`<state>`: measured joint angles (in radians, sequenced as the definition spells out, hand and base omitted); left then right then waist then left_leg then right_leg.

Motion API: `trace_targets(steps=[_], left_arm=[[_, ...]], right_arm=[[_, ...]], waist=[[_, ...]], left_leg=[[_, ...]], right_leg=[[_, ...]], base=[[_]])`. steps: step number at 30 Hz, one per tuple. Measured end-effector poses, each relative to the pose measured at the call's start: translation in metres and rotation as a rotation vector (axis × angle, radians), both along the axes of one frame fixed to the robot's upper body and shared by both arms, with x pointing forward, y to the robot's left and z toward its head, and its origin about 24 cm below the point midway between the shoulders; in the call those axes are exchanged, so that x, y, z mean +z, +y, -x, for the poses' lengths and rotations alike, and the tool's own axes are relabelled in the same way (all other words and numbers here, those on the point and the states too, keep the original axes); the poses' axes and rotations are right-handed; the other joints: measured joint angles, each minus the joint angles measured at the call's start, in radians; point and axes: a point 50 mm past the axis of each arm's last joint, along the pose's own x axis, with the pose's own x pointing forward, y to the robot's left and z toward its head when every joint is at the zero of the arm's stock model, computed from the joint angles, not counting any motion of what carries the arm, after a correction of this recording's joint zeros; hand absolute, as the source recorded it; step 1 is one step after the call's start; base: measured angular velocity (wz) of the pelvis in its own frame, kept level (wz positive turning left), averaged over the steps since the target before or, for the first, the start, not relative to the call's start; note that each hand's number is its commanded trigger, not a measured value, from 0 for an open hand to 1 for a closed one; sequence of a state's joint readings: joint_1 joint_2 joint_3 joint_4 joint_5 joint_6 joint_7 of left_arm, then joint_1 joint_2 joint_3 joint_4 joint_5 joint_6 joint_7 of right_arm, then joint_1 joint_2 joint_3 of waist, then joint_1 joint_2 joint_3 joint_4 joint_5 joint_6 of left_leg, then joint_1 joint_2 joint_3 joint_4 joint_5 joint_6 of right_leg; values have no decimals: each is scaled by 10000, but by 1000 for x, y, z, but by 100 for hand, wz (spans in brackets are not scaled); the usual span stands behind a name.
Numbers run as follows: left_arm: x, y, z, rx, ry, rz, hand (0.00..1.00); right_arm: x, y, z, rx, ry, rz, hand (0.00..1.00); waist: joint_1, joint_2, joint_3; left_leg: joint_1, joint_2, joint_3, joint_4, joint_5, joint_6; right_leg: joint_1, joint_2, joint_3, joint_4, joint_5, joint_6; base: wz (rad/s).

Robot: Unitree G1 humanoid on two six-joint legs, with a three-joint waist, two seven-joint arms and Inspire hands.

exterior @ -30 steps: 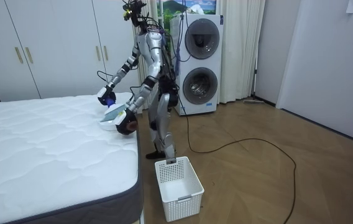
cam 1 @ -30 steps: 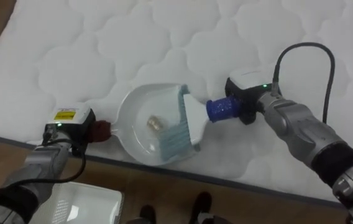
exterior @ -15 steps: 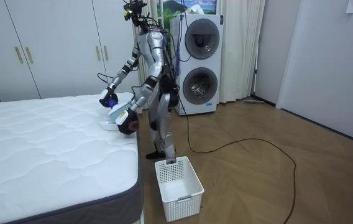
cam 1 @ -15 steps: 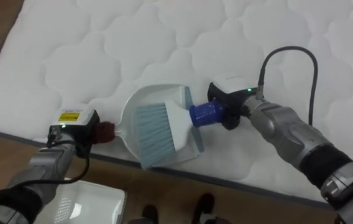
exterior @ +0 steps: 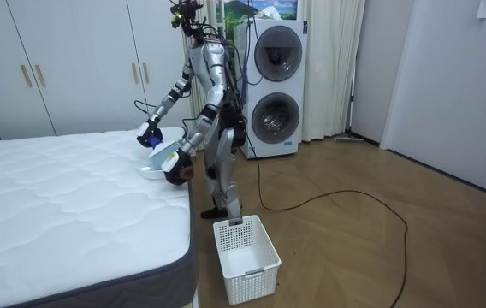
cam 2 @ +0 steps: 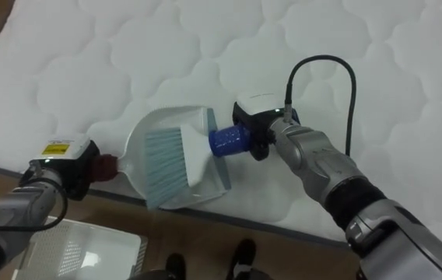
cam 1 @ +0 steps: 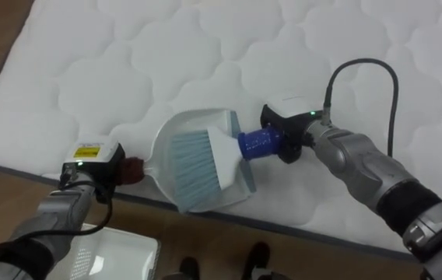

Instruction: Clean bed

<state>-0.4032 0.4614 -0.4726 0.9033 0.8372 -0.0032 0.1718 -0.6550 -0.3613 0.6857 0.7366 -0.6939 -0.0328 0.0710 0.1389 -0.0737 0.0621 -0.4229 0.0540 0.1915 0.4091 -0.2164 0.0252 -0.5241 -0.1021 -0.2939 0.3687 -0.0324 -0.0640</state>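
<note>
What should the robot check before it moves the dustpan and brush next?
1. Is the left hand curled round the red handle of the dustpan? ok.
2. Is the right hand curled round the blue handle of the brush? ok.
3. Are the bristles inside the pan? ok.
4. Are there crumbs in the pan? cannot tell, the brush covers it.
5. Is the pan resting on the mattress near its edge? ok.
6. Is the white basket on the floor beside the bed? ok.
</note>
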Motion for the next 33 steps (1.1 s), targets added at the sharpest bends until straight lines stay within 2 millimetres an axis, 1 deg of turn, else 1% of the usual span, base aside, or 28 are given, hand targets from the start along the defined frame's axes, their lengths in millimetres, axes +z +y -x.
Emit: trace_targets(steps=[4,9,11,12,16,17,18,19,22,24,25,27,28,29,30,31,32,33], left_arm=[[0,0,0,3,-6,9,100],[-2,0,2,82,99,133,100],[-1,0,1,88,87,158,100],[-1,1,1,105,65,183,100],[0,1,1,131,27,240,100],[-1,2,2,132,31,225,100],[-1,2,2,139,5,225,100],[-1,3,4,187,-6,286,100],[-3,4,8,298,-41,433,100],[-1,2,9,263,-158,557,100],[-2,1,10,251,-163,579,100],[-7,2,19,336,-92,744,100],[-8,2,22,399,-76,803,100],[-11,4,28,535,14,934,100],[-13,4,33,679,121,1007,100],[-14,5,35,730,163,1006,100],[-15,6,38,870,207,1018,100],[-15,7,39,944,216,993,100]], right_arm=[[0,0,0,6,4,-14,100],[-1,-2,1,-3,25,-76,100],[-1,-6,2,-12,32,-102,100],[0,-9,1,-103,-1,-221,100],[-5,-21,6,-712,153,-722,99],[-8,-26,8,-894,230,-820,33],[-8,-28,8,-1028,240,-955,33],[-7,-34,8,-1393,231,-1360,0],[-2,-49,6,-2427,-54,-2539,0],[5,-62,4,-3132,-322,-3349,0],[6,-65,3,-3263,-375,-3506,0],[10,-74,3,-3761,-567,-4089,0],[11,-77,4,-3926,-594,-4272,0],[9,-85,7,-4359,-636,-4706,0],[8,-93,10,-4773,-670,-5058,0],[8,-97,11,-4954,-681,-5197,0],[9,-102,12,-5274,-775,-5543,0],[9,-104,12,-5398,-855,-5668,0]], waist=[[-10,1,-1],[-80,31,-3],[-134,38,-7],[-170,40,-6],[-271,70,-3],[-280,87,-13],[-287,97,-19],[-322,137,-40],[-305,192,-74],[-373,272,-121],[-391,305,-141],[-560,427,-246],[-592,437,-254],[-626,479,-322],[-642,475,-395],[-675,484,-438],[-737,489,-459],[-762,487,-462]], left_leg=[[1,-1,-4,14,0,0],[153,-9,-38,41,5,10],[166,-53,-59,30,6,17],[162,-78,-59,20,17,36],[265,-127,-121,55,35,67],[323,-134,-130,56,33,73],[338,-136,-130,62,30,77],[363,-145,-142,63,30,78],[514,-143,-141,47,31,79],[654,-135,-155,42,32,78],[729,-137,-155,22,32,78],[1116,-186,-172,-178,33,80],[1261,-197,-170,-258,34,77],[1499,-178,-178,-376,35,74],[1731,-177,-210,-511,44,57],[1823,-192,-281,-570,54,41],[2010,-184,-355,-677,72,20],[2086,-168,-367,-708,75,14]], right_leg=[[4,-11,-4,19,0,0],[169,-45,-114,77,-2,3],[193,-86,-105,78,-7,7],[180,-165,-102,83,-7,7],[321,-172,-137,101,-14,18],[391,-175,-134,100,-21,30],[411,-179,-131,99,-23,33],[448,-191,-130,100,-33,48],[564,-192,-84,94,-56,58],[729,-176,-89,61,-73,68],[796,-187,-89,60,-87,78],[1125,-202,-89,64,-223,144],[1247,-198,-99,49,-252,152],[1500,-184,-85,-74,-276,176],[1715,-162,-107,-147,-308,194],[1822,-147,-119,-205,-320,210],[2043,-112,-179,-322,-325,218],[2146,-81,-185,-388,-325,219]], base=[[0],[1],[5],[0],[4],[0],[0],[0],[0],[0],[4],[5],[4],[0],[6],[12],[13],[12]])
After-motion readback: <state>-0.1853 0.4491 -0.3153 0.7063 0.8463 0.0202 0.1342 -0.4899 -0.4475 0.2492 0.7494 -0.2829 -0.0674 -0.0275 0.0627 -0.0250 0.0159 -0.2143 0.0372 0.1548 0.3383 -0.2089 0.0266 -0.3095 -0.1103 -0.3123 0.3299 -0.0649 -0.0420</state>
